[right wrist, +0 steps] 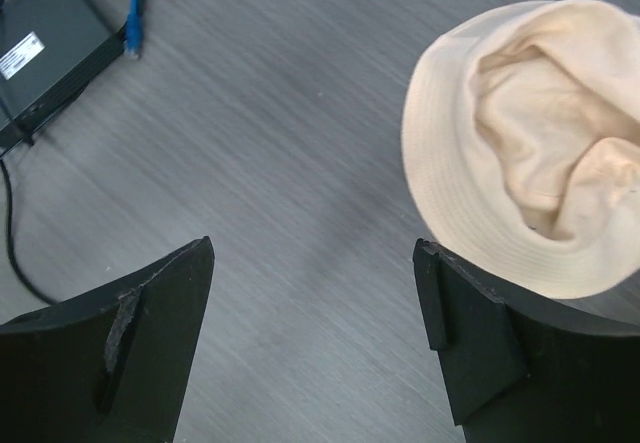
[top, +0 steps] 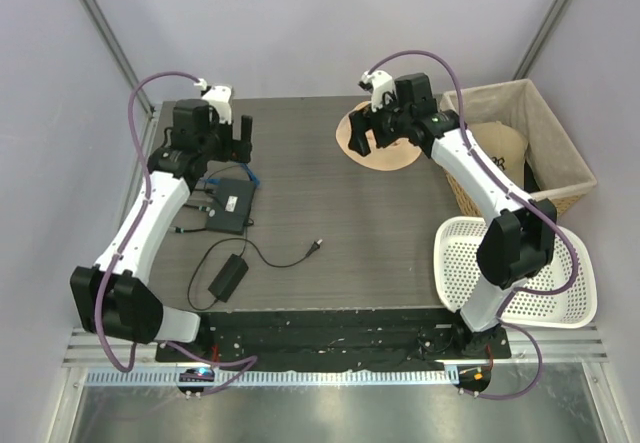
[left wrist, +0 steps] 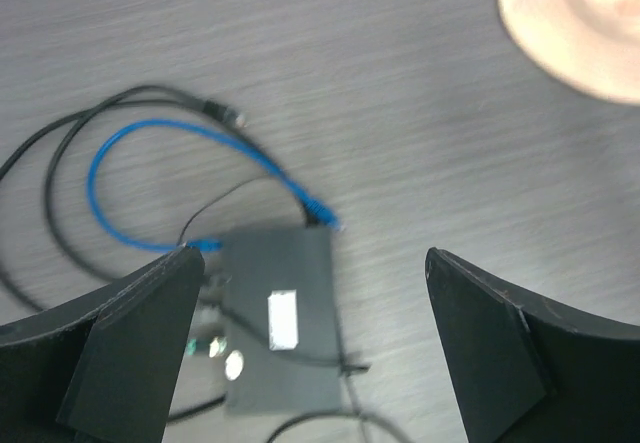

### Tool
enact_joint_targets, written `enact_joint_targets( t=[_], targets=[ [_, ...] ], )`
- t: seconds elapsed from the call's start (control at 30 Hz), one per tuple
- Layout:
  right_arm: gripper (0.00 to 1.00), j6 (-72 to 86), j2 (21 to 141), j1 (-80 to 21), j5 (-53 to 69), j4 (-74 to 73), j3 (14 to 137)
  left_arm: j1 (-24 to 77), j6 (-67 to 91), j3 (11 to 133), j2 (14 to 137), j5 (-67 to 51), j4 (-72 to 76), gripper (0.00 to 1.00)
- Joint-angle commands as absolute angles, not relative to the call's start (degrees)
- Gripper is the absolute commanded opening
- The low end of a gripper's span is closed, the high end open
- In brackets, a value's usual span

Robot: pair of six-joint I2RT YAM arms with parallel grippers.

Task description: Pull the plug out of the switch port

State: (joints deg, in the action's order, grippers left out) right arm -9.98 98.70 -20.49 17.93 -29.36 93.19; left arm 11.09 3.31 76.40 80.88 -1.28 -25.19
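The flat black switch lies at the table's left; it also shows in the left wrist view and the right wrist view. A thin blue cable loops behind it. One blue plug meets the switch's port side, where small lights glow. The other blue end lies by the far corner, also in the right wrist view. My left gripper is open and empty, hovering above the switch's far end. My right gripper is open and empty beside the hat.
A black adapter brick with a thin lead and silver-tipped plug lies near the front. A beige hat sits at the back. A wicker basket and a white perforated basket stand right.
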Motion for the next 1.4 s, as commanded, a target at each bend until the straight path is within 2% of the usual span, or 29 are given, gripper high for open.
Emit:
enact_joint_targets(
  t=[0.0,0.2,0.3,0.63,0.67,0.7,0.77,0.8,0.87,1.0,1.13,1.23,1.37],
  targets=[
    [0.89,-10.37,98.0,-21.62,21.45,-31.9,95.54,7.58,-4.04,72.43,75.24,1.93,-35.05,1.0],
    [0.89,-11.77,95.98,-22.85,21.45,-32.17,90.53,-1.82,-2.73,68.56,70.23,1.67,-42.62,0.99],
    [0.89,-12.04,96.85,-23.73,21.45,-32.17,90.79,-5.7,-0.71,69.17,72.14,1.93,-46.31,1.0],
    [0.9,-12.39,96.33,-26.19,22.41,-31.46,87.99,-5.98,5.8,67.58,78.65,-7.46,-48.68,1.0],
    [0.9,-12.57,95.11,-26.45,22.59,-31.46,87.2,-5.98,4.5,68.11,79.18,-9.38,-51.56,0.97],
    [0.9,-12.83,94.4,-26.46,22.76,-31.46,86.4,-5.89,0.22,68.81,79.62,-16.37,-53.51,0.92],
    [0.9,-14.14,91.95,-26.72,22.76,-31.64,82.29,-5.45,-13.19,71.36,79.81,-24.47,-60.77,0.91],
    [0.9,-14.76,90.37,-26.72,22.15,-31.55,81.22,-4.14,-17.71,71.28,78.93,-24.87,-64.65,0.92],
    [0.91,-15.03,89.13,-26.72,21.54,-31.64,78.68,-2.56,-29.23,69.71,77.79,-23.83,-70.01,0.94],
    [0.91,-14.94,87.98,-26.72,21.97,-31.73,76.91,4.29,-34.81,63.38,76.21,-17.5,-70.24,0.94],
    [0.91,-15.9,88.24,-26.72,21.1,-31.73,76.99,5.45,-26.91,59.24,75.67,-10.74,-57.94,0.93],
    [0.91,-16.17,88.15,-26.63,20.57,-31.55,77.08,3.35,-19.18,61.43,78.9,-6.77,-51.78,0.93],
    [0.91,-14.86,88.94,-26.72,20.92,-30.85,77.17,-3.86,-10.91,68.79,86.54,-8.0,-50.36,0.91]
  ],
)
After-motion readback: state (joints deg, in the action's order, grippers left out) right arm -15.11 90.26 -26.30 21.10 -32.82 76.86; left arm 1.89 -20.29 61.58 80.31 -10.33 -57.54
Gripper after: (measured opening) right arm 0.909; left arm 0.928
